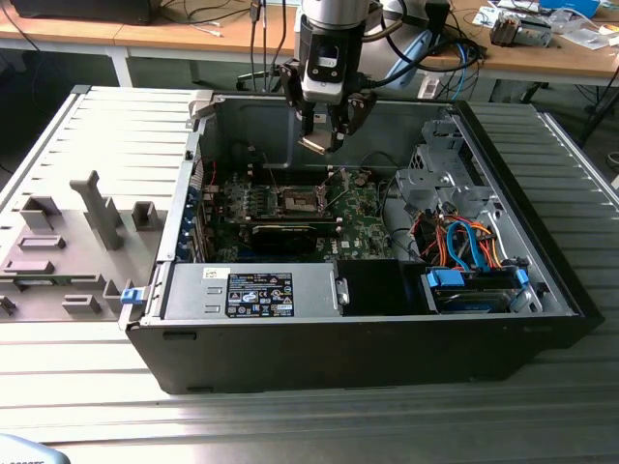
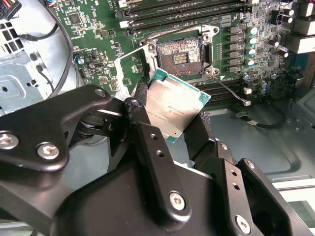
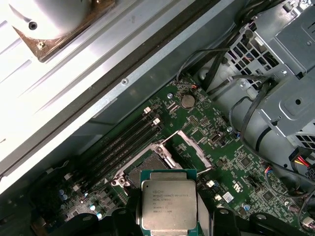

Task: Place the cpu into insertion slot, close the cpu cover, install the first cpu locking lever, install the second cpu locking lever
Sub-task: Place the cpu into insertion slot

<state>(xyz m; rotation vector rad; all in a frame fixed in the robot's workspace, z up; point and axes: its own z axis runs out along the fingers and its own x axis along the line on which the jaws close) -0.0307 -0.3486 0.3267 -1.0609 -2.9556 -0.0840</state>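
Two black fingers (image 2: 150, 147) of the gripper (image 1: 325, 133) are clamped on opposite edges of the cpu (image 2: 174, 110), which shows its silvery-grey top in the second wrist view. In the exterior view the gripper hangs inside the open computer case (image 1: 387, 338), close to the case's far wall. There the cpu (image 1: 319, 145) is in the air well above the green circuit board (image 1: 366, 215), touching nothing but the fingers.

The insertion slot (image 1: 300, 200) lies near the middle of that board, roughly below the gripper. It is bare (in the second wrist view the insertion slot (image 2: 179, 54) shows its dark contact field inside the metal rim). The cpu cover (image 2: 129, 69) is swung open and stands tilted up from one edge of the slot. In the first wrist view the cpu (image 3: 169, 206) overlaps one edge of the insertion slot (image 3: 147, 164), with the cpu cover (image 3: 193, 151) open just beside it.

A grey power supply box (image 1: 251, 290) sits along the case's near edge, and coloured cables (image 1: 464, 242) bunch towards its near corner on the exterior view's right. The case rests on a ribbed metal table (image 1: 97, 406).
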